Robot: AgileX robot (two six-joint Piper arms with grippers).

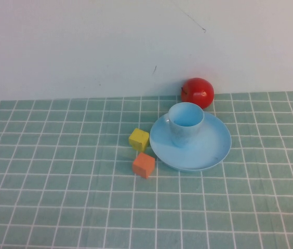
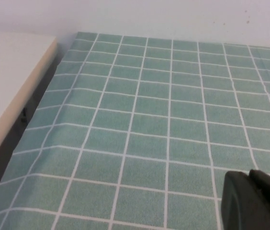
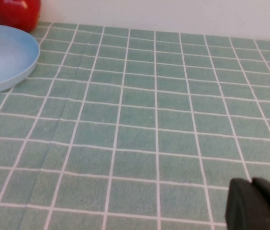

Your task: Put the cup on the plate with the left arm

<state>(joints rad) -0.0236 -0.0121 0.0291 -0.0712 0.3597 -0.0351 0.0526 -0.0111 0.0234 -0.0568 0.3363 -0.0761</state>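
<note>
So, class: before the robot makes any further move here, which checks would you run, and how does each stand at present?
1. Cup upright on the plate: ok.
2. Cup wholly inside the rim, toward the far left part: ok.
3. Apple behind the plate, touching it or not: cannot tell.
4. Yellow block and orange block off the plate, to its left: ok.
5. Left gripper away from the cup, over bare cloth: ok.
6. Right gripper clear of the plate: ok.

Both pincers [image 2: 254, 201] [image 3: 257, 203] mostly cropped.
</note>
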